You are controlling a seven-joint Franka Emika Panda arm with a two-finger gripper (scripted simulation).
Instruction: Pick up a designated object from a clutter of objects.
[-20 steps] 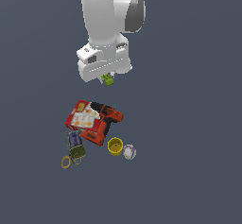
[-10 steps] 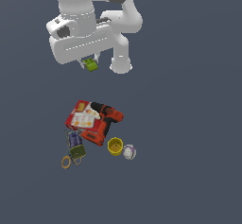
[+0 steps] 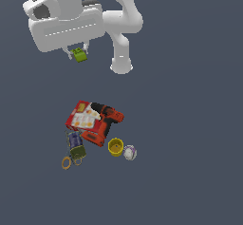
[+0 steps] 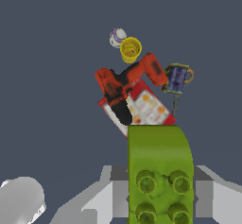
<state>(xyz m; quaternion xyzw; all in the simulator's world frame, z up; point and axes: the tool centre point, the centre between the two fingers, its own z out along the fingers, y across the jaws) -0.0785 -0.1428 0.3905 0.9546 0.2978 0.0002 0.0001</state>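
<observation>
High above the floor, my gripper [image 3: 79,53] is shut on the designated object [image 3: 79,55], a tiny lime-green studded block. That block [image 4: 159,176] fills the near part of the wrist view, held between the grey fingers [image 4: 205,194]. Far below lies the clutter of objects: a red-black power drill [image 3: 107,116] across a red box [image 3: 83,117], a yellow cup [image 3: 115,146], a white-purple ball [image 3: 130,152], a dark can [image 3: 75,143] and orange-ringed scissors [image 3: 67,162]. In the wrist view the drill [image 4: 126,80], box [image 4: 146,108], cup [image 4: 130,48], ball [image 4: 116,37] and can [image 4: 177,78] show beyond the block.
The arm's white base column [image 3: 121,53] stands on the dark grey floor behind the clutter, at the exterior view's right of my gripper. The large white wrist housing [image 3: 64,22] hides the upper part of the fingers.
The arm has swung up and toward the exterior view's left, carrying the green block with it. The clutter on the floor has not moved.
</observation>
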